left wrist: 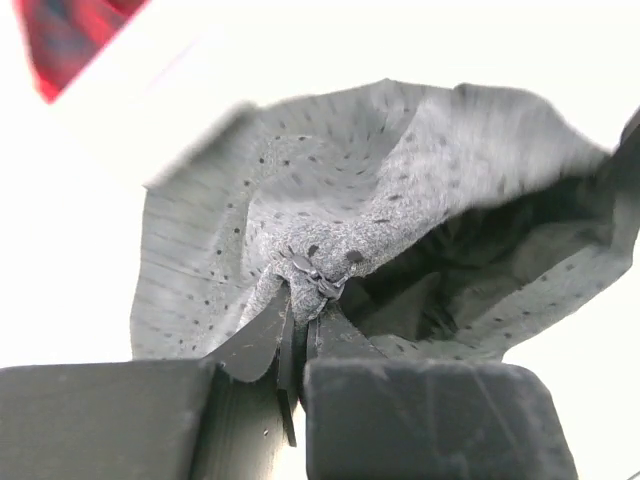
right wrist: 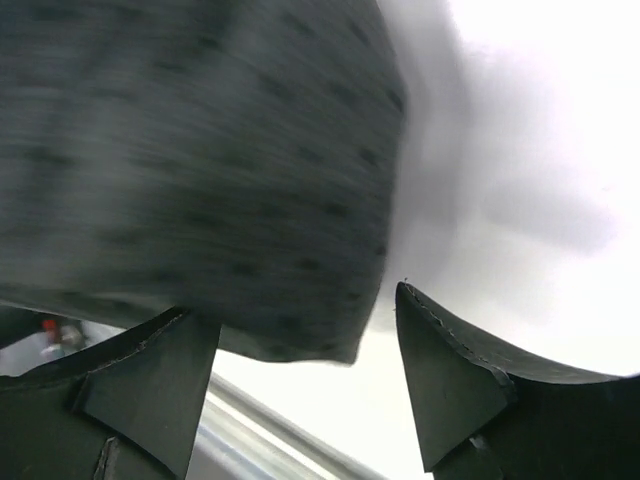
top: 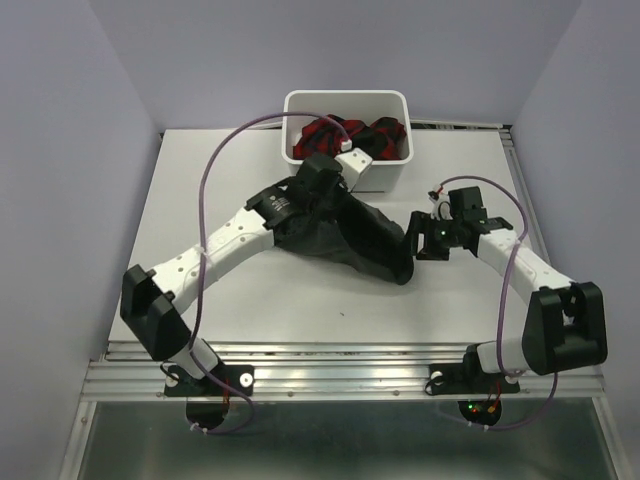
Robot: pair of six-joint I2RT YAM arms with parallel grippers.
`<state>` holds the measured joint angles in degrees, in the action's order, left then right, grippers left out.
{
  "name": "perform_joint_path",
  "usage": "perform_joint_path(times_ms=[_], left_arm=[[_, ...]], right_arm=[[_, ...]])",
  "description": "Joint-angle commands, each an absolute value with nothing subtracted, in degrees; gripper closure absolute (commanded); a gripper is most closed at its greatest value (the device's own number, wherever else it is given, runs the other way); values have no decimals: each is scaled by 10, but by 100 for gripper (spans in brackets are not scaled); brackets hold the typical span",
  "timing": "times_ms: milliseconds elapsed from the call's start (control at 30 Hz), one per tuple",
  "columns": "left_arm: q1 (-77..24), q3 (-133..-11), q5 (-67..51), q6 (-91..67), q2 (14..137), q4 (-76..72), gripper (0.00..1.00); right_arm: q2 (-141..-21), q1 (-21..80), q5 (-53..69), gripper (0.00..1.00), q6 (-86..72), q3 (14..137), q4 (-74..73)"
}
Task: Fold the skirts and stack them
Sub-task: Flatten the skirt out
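Firstly, nearest: right gripper (right wrist: 300,325), jaws parted, gripping nothing, the grey skirt (top: 355,240) at its left finger. Skirt lies mid-table (top: 200,210), long axis slanting from that end up-left to the left gripper (left wrist: 303,300), clenched on a bunched fold. Farthest: white tub (top: 298,100) holding the plaid skirt (top: 330,130), close behind the left gripper.

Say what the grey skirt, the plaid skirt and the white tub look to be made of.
Grey skirt: soft, matte, felt-like cloth with small dark dots. It bunches and drapes where it is pinched.
Plaid skirt: red and dark checked cloth, lying crumpled. The weave is too small to tell.
White tub: probably plastic, with smooth, rigid walls and rounded corners.
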<state>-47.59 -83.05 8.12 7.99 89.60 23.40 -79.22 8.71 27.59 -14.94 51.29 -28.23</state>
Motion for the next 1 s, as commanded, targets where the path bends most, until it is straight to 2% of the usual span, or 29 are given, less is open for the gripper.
perform_joint_path(times_ms=[0,167,333,467,500,533,600,667,833,967], left_arm=[[-464,-880,112,47,855,233,100],[-430,-894,82,21,853,221,100],[-416,-908,76,19,851,214,100],[-405,-918,86,13,853,211,100],[-397,-926,84,12,855,212,100],[-393,-929,83,12,856,214,100],[-384,-938,76,18,856,220,100],[-371,-952,72,36,848,230,100],[-360,-941,105,94,802,219,100],[-340,-944,158,123,753,188,100]], right_arm=[[-754,91,331,25,-239,473,-249],[-714,91,350,27,-348,389,-87],[-776,91,350,39,-381,397,-38],[-809,118,369,40,-387,412,-33],[-807,124,368,43,-380,411,-40],[-803,124,363,63,-371,414,-47],[-798,124,328,77,-307,435,-82],[-795,124,277,97,-246,511,-154],[-749,124,161,99,-165,651,-188],[-768,124,94,99,-98,807,-250]])
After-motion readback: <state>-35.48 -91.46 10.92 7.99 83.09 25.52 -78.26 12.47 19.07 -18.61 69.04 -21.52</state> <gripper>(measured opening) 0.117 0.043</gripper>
